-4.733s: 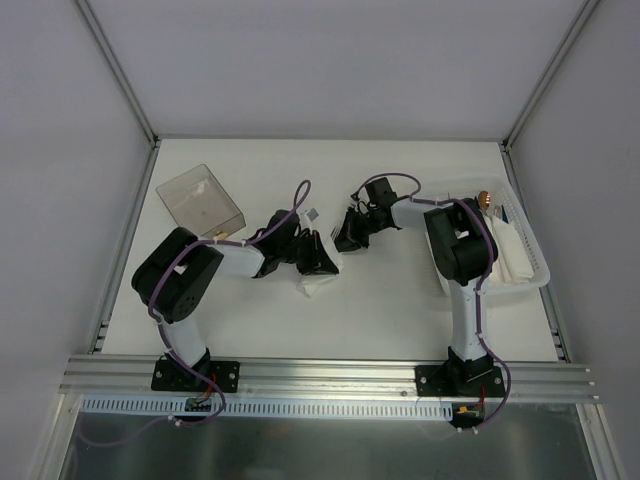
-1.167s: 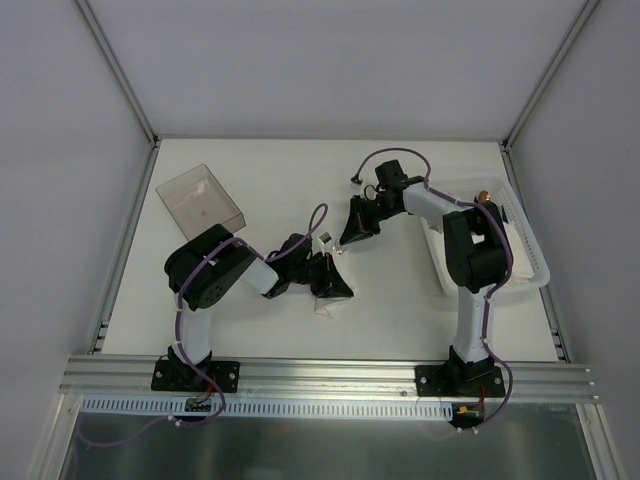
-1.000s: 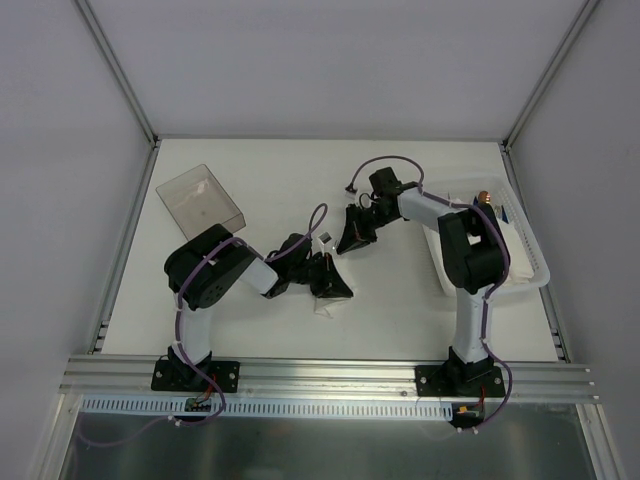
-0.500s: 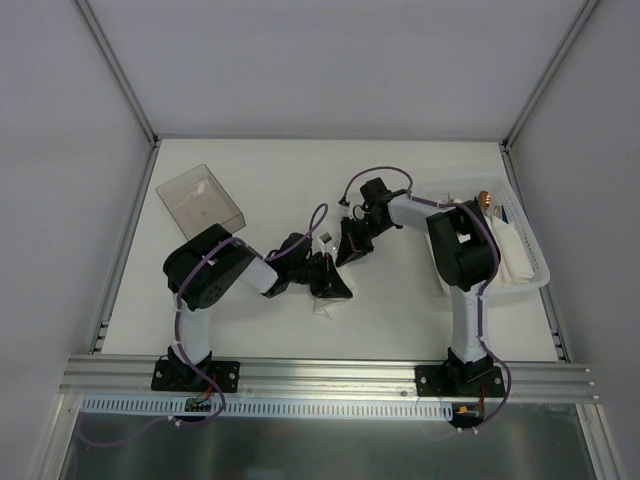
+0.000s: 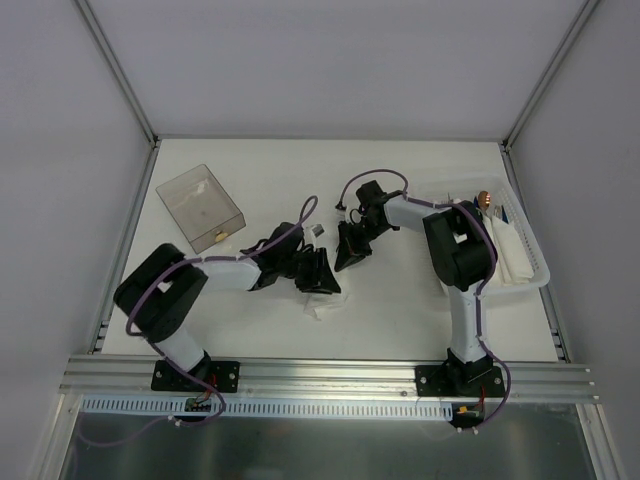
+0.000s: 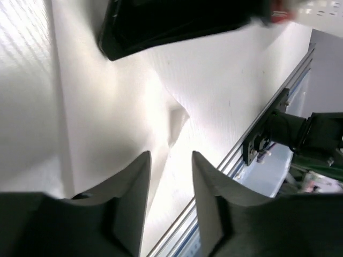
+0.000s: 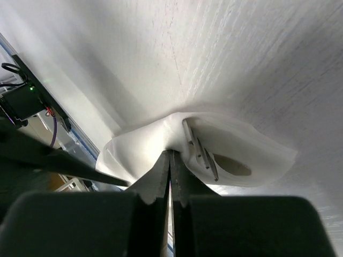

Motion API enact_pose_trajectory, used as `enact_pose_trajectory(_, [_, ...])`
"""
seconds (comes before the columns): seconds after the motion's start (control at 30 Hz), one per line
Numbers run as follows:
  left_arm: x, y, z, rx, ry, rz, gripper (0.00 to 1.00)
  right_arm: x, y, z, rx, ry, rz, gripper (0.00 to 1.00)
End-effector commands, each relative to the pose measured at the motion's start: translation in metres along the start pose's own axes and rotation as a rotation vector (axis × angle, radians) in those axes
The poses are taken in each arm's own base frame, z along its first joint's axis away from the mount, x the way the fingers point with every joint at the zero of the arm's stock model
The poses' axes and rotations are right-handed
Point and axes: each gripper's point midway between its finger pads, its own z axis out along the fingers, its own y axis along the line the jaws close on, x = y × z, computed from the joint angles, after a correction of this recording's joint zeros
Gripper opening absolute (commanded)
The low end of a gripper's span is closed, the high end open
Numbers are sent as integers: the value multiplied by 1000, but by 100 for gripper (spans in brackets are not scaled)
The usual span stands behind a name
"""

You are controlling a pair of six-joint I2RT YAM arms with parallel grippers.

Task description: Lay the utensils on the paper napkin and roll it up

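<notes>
The white paper napkin (image 5: 322,303) lies crumpled mid-table, mostly hidden under both grippers. My right gripper (image 5: 345,258) is shut on a raised fold of the napkin (image 7: 140,152); its jaws (image 7: 170,160) meet at the pinch. Slim grey ends of the utensils (image 7: 199,147) show inside that fold. A small silver-grey part of my left gripper sticks out at its back. My left gripper (image 5: 318,272) is low over the napkin (image 6: 102,123), its fingers (image 6: 134,182) apart with nothing between them; the gripper (image 6: 169,176) is open.
A clear plastic box (image 5: 200,205) stands at the back left with a small gold item (image 5: 219,237) by its near corner. A white tray (image 5: 534,272) holding white things and a gold round item (image 5: 485,198) is at the right. A metal rail (image 5: 330,375) runs along the front.
My right gripper came toward the front onto the napkin and shut on its fold. My left arm moved toward the front and further left, its gripper staying over the napkin.
</notes>
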Motion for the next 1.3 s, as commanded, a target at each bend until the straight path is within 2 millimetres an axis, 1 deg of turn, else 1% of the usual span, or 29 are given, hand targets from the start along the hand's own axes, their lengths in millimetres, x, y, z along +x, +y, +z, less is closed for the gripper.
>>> enact_pose_trajectory(0.0, [-8, -3, -40, -93, -83, 106, 41, 19, -30, 9, 135, 72, 28, 0])
enact_pose_trajectory(0.07, [-7, -1, -50, -120, -101, 107, 41, 20, -31, 11, 134, 77, 37, 0])
enact_pose_trajectory(0.1, [-7, -6, -57, -112, -118, 109, 41, 20, -32, 11, 138, 78, 49, 0])
enact_pose_trajectory(0.13, [1, 2, -59, -131, -107, 93, 41, 21, -33, 11, 141, 79, 53, 0])
enact_pose_trajectory(0.2, [5, 4, -63, -139, -115, 67, 39, 23, -34, 13, 143, 85, 63, 0])
enact_pose_trajectory(0.23, [9, 8, -63, -148, -109, 55, 36, 24, -35, 13, 145, 87, 66, 0])
enact_pose_trajectory(0.3, [10, 12, -61, -164, -112, 44, 30, 24, -36, 14, 145, 91, 69, 0])
enact_pose_trajectory(0.37, [10, 12, -55, -168, -101, 49, 24, 25, -37, 15, 147, 94, 74, 0])
enact_pose_trajectory(0.47, [7, 7, -44, -151, -89, 59, 18, 25, -38, 16, 150, 96, 75, 0])
enact_pose_trajectory(0.5, [10, 9, -36, -154, -69, 54, 16, 24, -38, 16, 150, 95, 74, 0])
enact_pose_trajectory(0.57, [13, 9, -29, -139, -50, 44, 13, 24, -38, 16, 151, 93, 73, 0])
enact_pose_trajectory(0.6, [16, 13, -23, -140, -34, 25, 12, 25, -38, 16, 152, 95, 76, 0])
enact_pose_trajectory(0.67, [19, 12, -17, -107, -24, 15, 11, 24, -38, 15, 150, 91, 77, 0])
enact_pose_trajectory(0.77, [27, 21, -9, -104, 1, -20, 9, 24, -38, 16, 149, 96, 77, 0])
enact_pose_trajectory(0.87, [35, 35, -1, -129, 24, -60, 8, 24, -39, 17, 146, 97, 76, 0])
enact_pose_trajectory(0.93, [39, 41, 1, -142, 32, -76, 7, 25, -39, 17, 146, 101, 74, 0])
enact_pose_trajectory(1.0, [43, 52, 3, -176, 42, -102, 6, 24, -38, 15, 143, 99, 68, 0])
enact_pose_trajectory(1.1, [50, 65, 2, -233, 57, -134, 3, 20, -30, 9, 115, 92, 36, 0])
enact_pose_trajectory(1.13, [51, 69, 1, -249, 59, -141, 2, 18, -21, 8, 70, 91, 26, 2])
enact_pose_trajectory(1.2, [53, 75, 0, -270, 62, -156, 0, 10, -10, -2, 18, 64, -4, 13])
enact_pose_trajectory(1.23, [54, 78, -1, -283, 61, -164, 0, 7, 0, -5, -23, 55, -20, 17])
enact_pose_trajectory(1.27, [54, 81, -1, -292, 60, -170, 0, 5, 4, -10, -31, 43, -31, 22])
